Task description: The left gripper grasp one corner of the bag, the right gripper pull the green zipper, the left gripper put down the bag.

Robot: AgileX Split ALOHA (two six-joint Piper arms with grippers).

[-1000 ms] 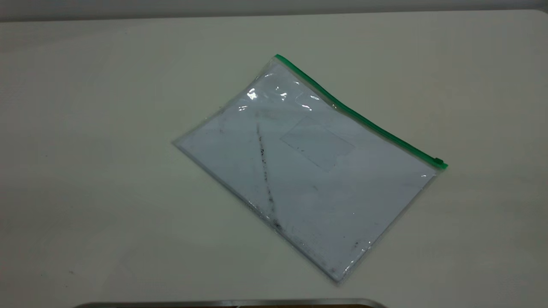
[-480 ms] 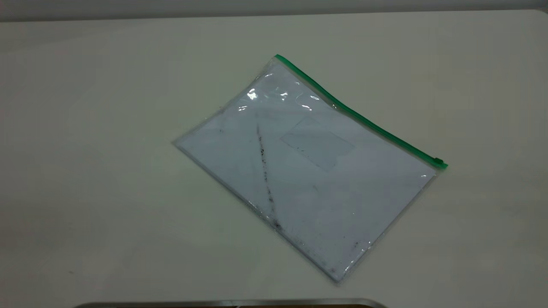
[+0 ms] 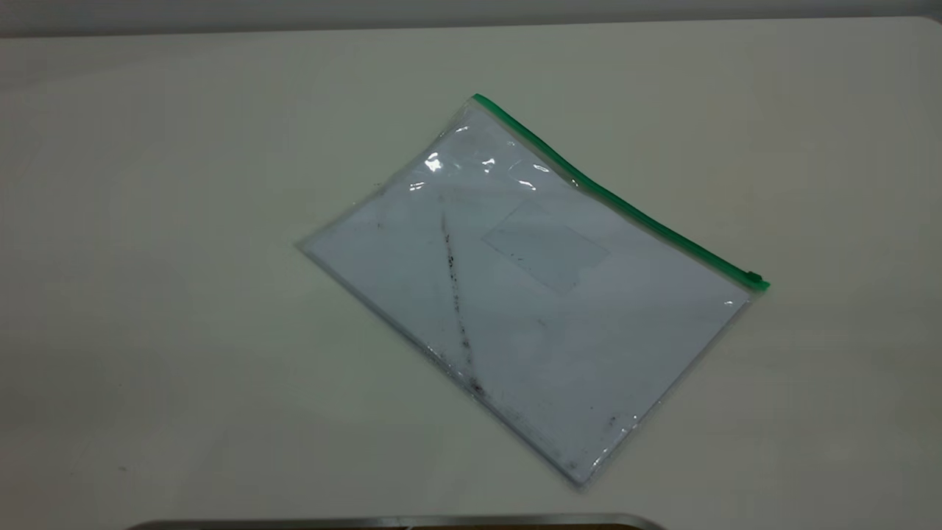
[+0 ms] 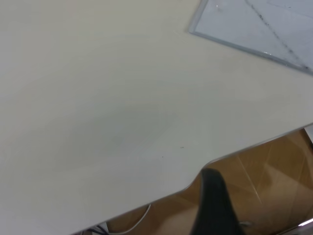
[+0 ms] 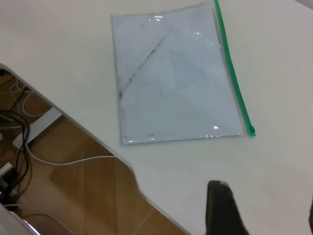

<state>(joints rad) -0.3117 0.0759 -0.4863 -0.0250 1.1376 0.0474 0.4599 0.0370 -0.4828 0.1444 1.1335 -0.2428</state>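
The bag (image 3: 530, 294) lies flat on the white table, a clear pouch with a white sheet, a dark diagonal streak (image 3: 455, 287) and a small pocket (image 3: 546, 246). The green zipper (image 3: 625, 210) runs along its far right edge, with the slider tab (image 3: 753, 278) at the right end. The corner of the bag (image 3: 478, 101) is at the strip's far end. Neither gripper shows in the exterior view. In the left wrist view my left gripper (image 4: 261, 200) is open over the table's edge, far from the bag (image 4: 259, 22). My right gripper (image 5: 266, 198) is open and empty, short of the bag (image 5: 176, 78) and slider tab (image 5: 251, 131).
The table's metal-trimmed front edge (image 3: 397, 521) has a curved cut-out. Below it is a wooden floor with cables and a white power strip (image 5: 36, 128). Bare table surface (image 3: 184, 221) surrounds the bag on all sides.
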